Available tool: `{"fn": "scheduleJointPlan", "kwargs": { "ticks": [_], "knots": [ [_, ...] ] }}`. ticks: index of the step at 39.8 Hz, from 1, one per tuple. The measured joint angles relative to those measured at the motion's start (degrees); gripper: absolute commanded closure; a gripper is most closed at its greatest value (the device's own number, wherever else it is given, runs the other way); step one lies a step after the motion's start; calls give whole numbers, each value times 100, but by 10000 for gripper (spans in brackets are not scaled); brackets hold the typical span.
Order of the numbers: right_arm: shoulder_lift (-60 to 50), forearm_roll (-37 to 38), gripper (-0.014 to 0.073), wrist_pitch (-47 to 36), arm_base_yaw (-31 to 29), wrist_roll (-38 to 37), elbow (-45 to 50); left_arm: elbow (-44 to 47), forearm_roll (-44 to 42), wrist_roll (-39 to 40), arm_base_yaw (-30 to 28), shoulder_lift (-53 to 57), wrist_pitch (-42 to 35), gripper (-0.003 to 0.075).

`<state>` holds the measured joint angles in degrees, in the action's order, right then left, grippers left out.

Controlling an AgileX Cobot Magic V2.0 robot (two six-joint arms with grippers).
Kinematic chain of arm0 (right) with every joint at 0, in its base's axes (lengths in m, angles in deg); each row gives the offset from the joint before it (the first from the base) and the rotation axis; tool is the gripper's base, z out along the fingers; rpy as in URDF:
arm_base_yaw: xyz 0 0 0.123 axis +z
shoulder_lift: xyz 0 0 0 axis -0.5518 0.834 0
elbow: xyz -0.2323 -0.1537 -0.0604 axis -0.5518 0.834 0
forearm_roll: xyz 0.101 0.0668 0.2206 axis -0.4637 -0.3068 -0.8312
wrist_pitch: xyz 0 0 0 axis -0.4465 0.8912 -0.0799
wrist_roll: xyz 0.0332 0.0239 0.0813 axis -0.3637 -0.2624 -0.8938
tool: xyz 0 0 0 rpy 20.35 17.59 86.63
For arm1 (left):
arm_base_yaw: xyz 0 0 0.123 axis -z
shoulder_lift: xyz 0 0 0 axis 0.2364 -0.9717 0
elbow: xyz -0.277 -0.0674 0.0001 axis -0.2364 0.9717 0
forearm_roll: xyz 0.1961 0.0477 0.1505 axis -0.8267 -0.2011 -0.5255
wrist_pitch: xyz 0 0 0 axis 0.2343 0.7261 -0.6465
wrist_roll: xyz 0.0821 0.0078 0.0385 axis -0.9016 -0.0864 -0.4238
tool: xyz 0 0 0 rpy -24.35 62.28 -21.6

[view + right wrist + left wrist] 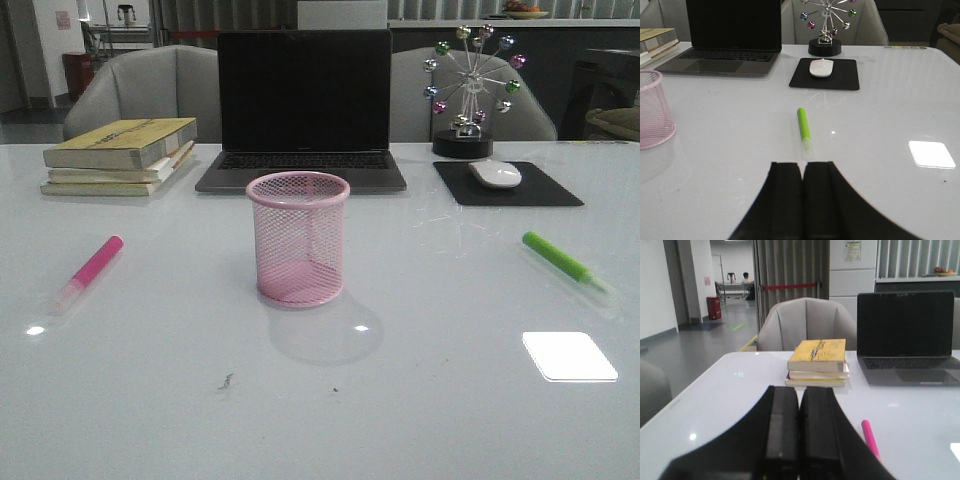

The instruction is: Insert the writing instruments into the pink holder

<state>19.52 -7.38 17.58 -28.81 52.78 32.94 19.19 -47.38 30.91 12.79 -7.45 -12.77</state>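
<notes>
The pale pink mesh holder [298, 238] stands upright and empty at the middle of the white table; its edge also shows in the right wrist view [654, 109]. A hot pink marker [92, 270] lies flat to the holder's left, also seen beside the left fingers [870, 438]. A bright green marker [562, 263] lies flat to the holder's right, its whitish cap just ahead of the right fingers [804, 128]. My left gripper [799, 392] is shut and holds nothing. My right gripper [802, 166] is shut and holds nothing. Neither gripper appears in the front view.
A dark laptop [303, 110] stands open behind the holder. A stack of books [122, 155] lies at the back left. A white mouse [495, 174] on a black pad [505, 185] and a ball-spoke ornament [467, 90] sit at the back right.
</notes>
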Motion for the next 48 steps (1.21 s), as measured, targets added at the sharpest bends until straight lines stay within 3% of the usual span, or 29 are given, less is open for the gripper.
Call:
{"fn": "scheduleJointPlan", "kwargs": {
  "ticks": [11, 17, 21, 27, 34, 48],
  "knots": [
    [0, 0, 535, -381, 0, 0, 0, -11, 75, 0, 0, 0, -1359, 629],
    [0, 0, 535, -2090, 0, 0, 0, -300, 78, 0, 0, 0, -1374, 629],
    [0, 0, 535, -2646, 0, 0, -36, -632, 68, 0, 0, 0, -1374, 629],
    [0, 0, 535, -2577, 0, 0, -814, -1302, -165, 0, 0, 0, -1127, 629],
    [64, 13, 535, -1649, 0, 0, -1887, -1886, -507, 0, 0, 0, -712, 629],
    [1576, 13, 535, -947, 0, -12, -3068, -2870, -530, 0, 0, -1257, 52, 629]
  ]
}}
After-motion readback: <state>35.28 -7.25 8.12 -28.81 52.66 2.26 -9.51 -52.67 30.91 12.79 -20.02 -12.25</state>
